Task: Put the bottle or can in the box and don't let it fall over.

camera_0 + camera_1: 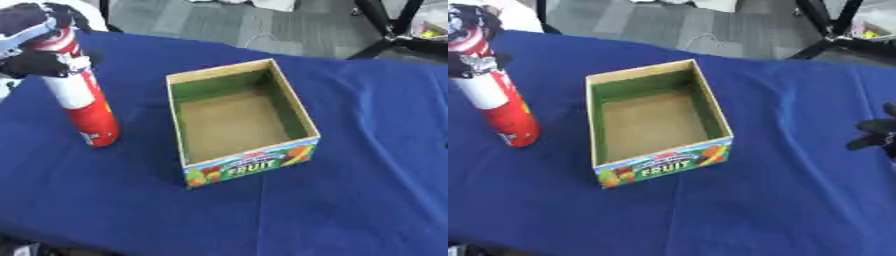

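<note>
A tall red and white can (86, 100) stands slightly tilted on the blue tablecloth at the left, its base on the cloth. My left hand (35, 47) is curled round the can's upper part, hiding its top. The open cardboard fruit box (238, 75), green inside with a brown floor and nothing in it, sits in the middle, to the right of the can. My right hand (877, 134) shows only as dark fingers at the right edge of the right eye view, away from the box.
The blue cloth (350, 200) covers the whole table. Beyond the far edge lie grey floor and black stand legs (389, 30). A white object (87, 12) sits behind the can at the top left.
</note>
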Available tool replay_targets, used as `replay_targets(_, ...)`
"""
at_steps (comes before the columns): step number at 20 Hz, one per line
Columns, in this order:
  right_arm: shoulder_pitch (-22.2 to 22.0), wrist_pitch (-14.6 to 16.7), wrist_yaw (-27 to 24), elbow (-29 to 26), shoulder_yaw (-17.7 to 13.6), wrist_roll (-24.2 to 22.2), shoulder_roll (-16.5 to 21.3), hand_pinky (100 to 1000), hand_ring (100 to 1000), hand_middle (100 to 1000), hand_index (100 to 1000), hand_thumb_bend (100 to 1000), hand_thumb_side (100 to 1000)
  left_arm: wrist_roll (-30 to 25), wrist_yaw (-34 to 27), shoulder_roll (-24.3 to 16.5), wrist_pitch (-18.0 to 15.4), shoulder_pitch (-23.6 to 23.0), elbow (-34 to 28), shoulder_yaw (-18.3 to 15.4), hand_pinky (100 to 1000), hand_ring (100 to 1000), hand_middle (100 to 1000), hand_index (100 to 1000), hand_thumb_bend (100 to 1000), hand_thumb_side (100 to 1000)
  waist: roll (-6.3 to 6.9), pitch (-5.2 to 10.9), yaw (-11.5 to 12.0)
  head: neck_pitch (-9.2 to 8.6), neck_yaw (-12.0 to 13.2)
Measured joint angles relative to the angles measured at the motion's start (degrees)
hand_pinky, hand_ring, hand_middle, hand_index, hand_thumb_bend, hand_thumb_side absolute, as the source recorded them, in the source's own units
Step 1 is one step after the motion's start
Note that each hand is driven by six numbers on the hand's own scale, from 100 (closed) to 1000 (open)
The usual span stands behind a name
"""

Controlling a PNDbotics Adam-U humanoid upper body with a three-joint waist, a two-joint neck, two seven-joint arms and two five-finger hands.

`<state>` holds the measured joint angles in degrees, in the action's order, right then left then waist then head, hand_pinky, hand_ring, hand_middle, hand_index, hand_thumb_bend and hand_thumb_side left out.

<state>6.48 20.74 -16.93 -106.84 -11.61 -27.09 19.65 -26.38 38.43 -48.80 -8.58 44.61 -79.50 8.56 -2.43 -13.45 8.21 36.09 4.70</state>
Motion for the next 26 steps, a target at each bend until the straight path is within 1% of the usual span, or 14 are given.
replay_targets(5, 0.01, 0.02, -0.04, 0.0, 0.0, 0.05, -0.26, 1000, 647, 726, 939, 100, 665, -1.64, 1.93, -0.01, -0.13, 0.27, -0.02, 0.0, 326, 650, 884, 852, 519, 816, 0.13, 0.0, -0.01, 0.01, 0.17)
replay_targets(6, 0.01, 0.02, -0.06, 0.0, 0.0, 0.08, -0.27, 1000, 647, 726, 939, 100, 665, -1.98, 2.25, -0.03, -0.25, 0.35, -0.03, 0.0, 322, 647, 886, 852, 526, 813, 0.13, 0.0, -0.01, 0.01, 0.18)
replay_targets(9, 0.02, -0.02, -0.11, 0.0, 0.0, 0.2, -0.28, 1000, 646, 726, 940, 100, 665, -2.94, 3.16, -0.04, -0.71, 0.6, -0.03, 0.0, 233, 600, 901, 854, 569, 816, 0.15, -0.01, -0.01, 0.01, 0.2)
replay_targets(13, 0.02, -0.09, -0.34, 0.0, -0.02, 0.36, -0.3, 1000, 644, 724, 936, 100, 660, -3.51, 4.18, -0.04, -1.23, 0.73, -0.03, 0.0, 211, 590, 905, 851, 592, 788, 0.18, -0.02, -0.01, 0.01, 0.21)
replay_targets(15, 0.02, -0.08, -0.49, 0.0, -0.04, 0.44, -0.32, 1000, 643, 723, 936, 100, 661, -3.68, 4.7, -0.06, -1.41, 0.76, -0.02, 0.0, 214, 586, 912, 851, 609, 706, 0.24, -0.04, -0.01, 0.02, 0.22)
replay_targets(16, 0.02, -0.08, -0.51, -0.01, -0.06, 0.49, -0.33, 1000, 643, 723, 936, 100, 661, -3.85, 4.95, -0.06, -1.58, 0.76, -0.02, 0.0, 214, 586, 912, 851, 609, 706, 0.29, -0.04, -0.01, 0.02, 0.22)
replay_targets(17, 0.02, -0.1, -0.52, -0.01, -0.1, 0.55, -0.33, 1000, 643, 723, 936, 100, 661, -4.03, 5.14, -0.07, -1.76, 0.77, -0.01, 0.0, 205, 583, 915, 848, 653, 635, 0.33, -0.05, -0.01, 0.02, 0.23)
replay_targets(18, 0.02, -0.11, -0.52, -0.01, -0.19, 0.63, -0.34, 1000, 643, 723, 936, 100, 661, -4.23, 5.35, -0.07, -1.94, 0.8, -0.01, 0.0, 202, 583, 915, 847, 669, 616, 0.34, -0.06, -0.01, 0.03, 0.24)
replay_targets(19, 0.02, -0.13, -0.52, -0.01, -0.27, 0.68, -0.34, 1000, 643, 723, 935, 100, 660, -4.48, 5.48, -0.07, -2.16, 0.87, -0.01, 0.0, 202, 585, 913, 845, 730, 545, 0.35, -0.06, -0.01, 0.03, 0.24)
replay_targets(20, 0.02, -0.17, -0.52, -0.01, -0.34, 0.75, -0.34, 1000, 643, 723, 935, 100, 659, -4.85, 5.56, -0.07, -2.38, 0.96, -0.01, 0.0, 201, 585, 915, 844, 752, 519, 0.35, -0.06, -0.01, 0.03, 0.25)
replay_targets(21, 0.02, -0.18, -0.53, -0.01, -0.34, 0.78, -0.35, 1000, 643, 723, 934, 100, 658, -5.27, 5.66, -0.07, -2.54, 1.07, -0.01, 0.0, 197, 586, 916, 844, 796, 443, 0.36, -0.06, -0.02, 0.03, 0.25)
replay_targets(22, 0.02, -0.18, -0.57, -0.02, -0.35, 0.81, -0.35, 1000, 643, 723, 934, 100, 658, -5.67, 5.8, -0.07, -2.73, 1.17, 0.0, 0.0, 196, 587, 916, 843, 799, 432, 0.38, -0.06, -0.02, 0.04, 0.26)
replay_targets(24, 0.03, -0.15, -0.68, -0.02, -0.35, 0.9, -0.35, 1000, 643, 722, 933, 100, 656, -6.49, 6.0, -0.08, -2.97, 1.27, 0.0, -0.01, 206, 596, 916, 840, 782, 280, 0.45, -0.06, -0.02, 0.05, 0.27)
replay_targets(26, 0.04, -0.19, -0.86, -0.02, -0.35, 0.97, -0.35, 1000, 642, 722, 932, 100, 656, -7.22, 6.02, -0.08, -3.07, 1.35, 0.0, -0.03, 214, 599, 916, 838, 761, 217, 0.49, -0.06, -0.02, 0.05, 0.3)
